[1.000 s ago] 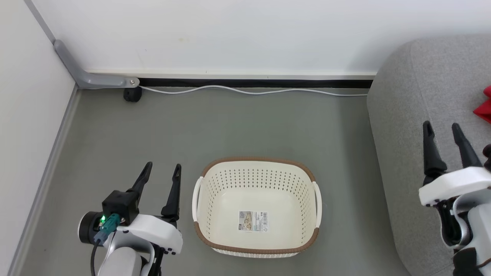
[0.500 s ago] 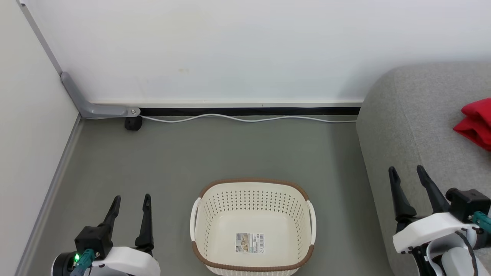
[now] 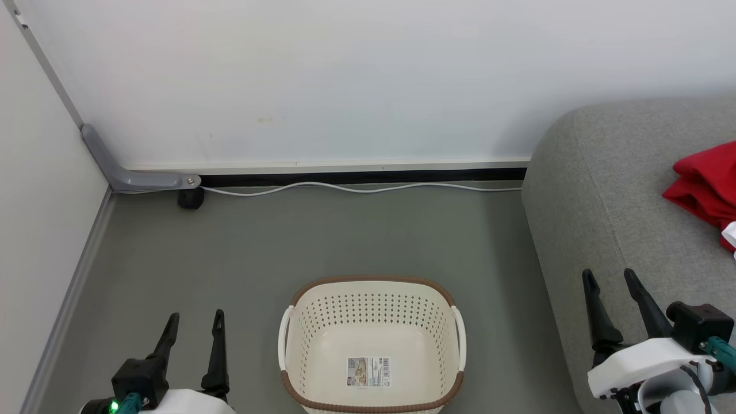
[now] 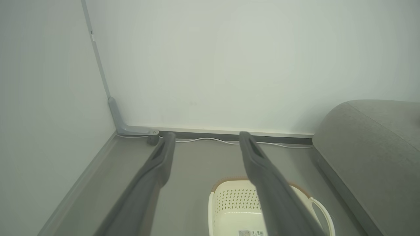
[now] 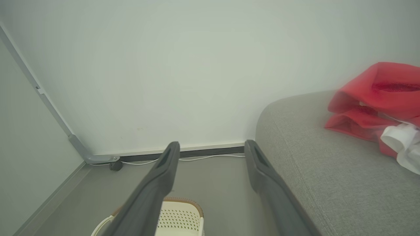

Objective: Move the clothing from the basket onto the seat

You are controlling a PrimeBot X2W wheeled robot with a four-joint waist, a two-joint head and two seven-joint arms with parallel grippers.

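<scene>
Lying on 1 light grey fabric sofa (image 3: 604, 201), 1 heap of bright red soft clothing (image 3: 704, 184) sits well apart from 1 cream-white perforated plastic basket (image 3: 368, 310) on the grey floor (image 3: 287, 241). 1 white cable (image 3: 356, 188) skirts the wall (image 3: 345, 86). Both the left end effector (image 3: 196, 316) and the right end effector (image 3: 608, 273) stand spread wide, empty.

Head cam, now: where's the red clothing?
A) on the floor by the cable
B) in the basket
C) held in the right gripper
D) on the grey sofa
D: the red clothing lies on the grey sofa. The basket has a bare bottom apart from its sticker, and the left gripper and right gripper are open, holding nothing.
</scene>
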